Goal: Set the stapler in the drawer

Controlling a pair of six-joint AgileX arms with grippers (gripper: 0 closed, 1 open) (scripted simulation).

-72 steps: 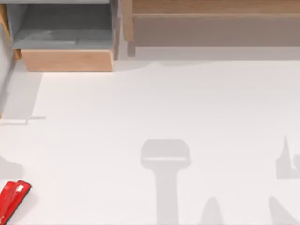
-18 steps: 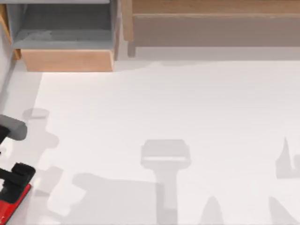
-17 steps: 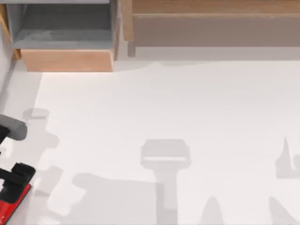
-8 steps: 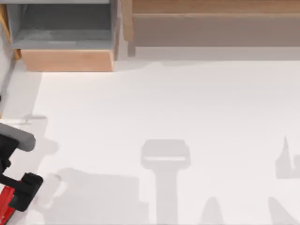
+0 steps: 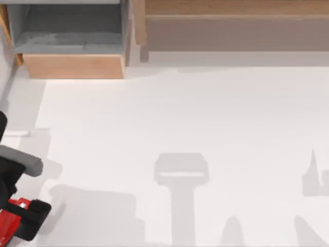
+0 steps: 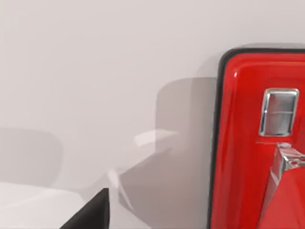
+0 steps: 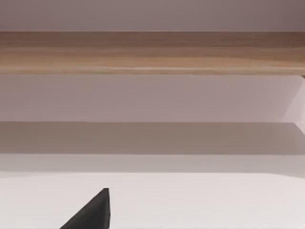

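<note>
The red stapler (image 5: 7,226) lies on the white table at the near left corner, partly cut off by the top view's edge. My left gripper (image 5: 20,205) hangs right over it, open, its black fingers (image 5: 35,215) on either side of the stapler's end. The left wrist view shows the stapler (image 6: 248,143) very close, with its silver mark (image 6: 279,112), and one dark finger (image 6: 93,214) apart from it. The drawer (image 5: 74,66) stands pulled out at the far left, tan front, grey inside. A dark part of my right gripper (image 7: 93,212) faces the shelf.
A long wooden shelf (image 5: 231,10) runs along the back right, beside the drawer. A grey wall strip (image 5: 6,87) borders the table's left side. Arm shadows fall across the white table (image 5: 180,118) near its front.
My left arm came in from the left edge and moved toward the front over the stapler's end. The stapler has stayed where it lay.
</note>
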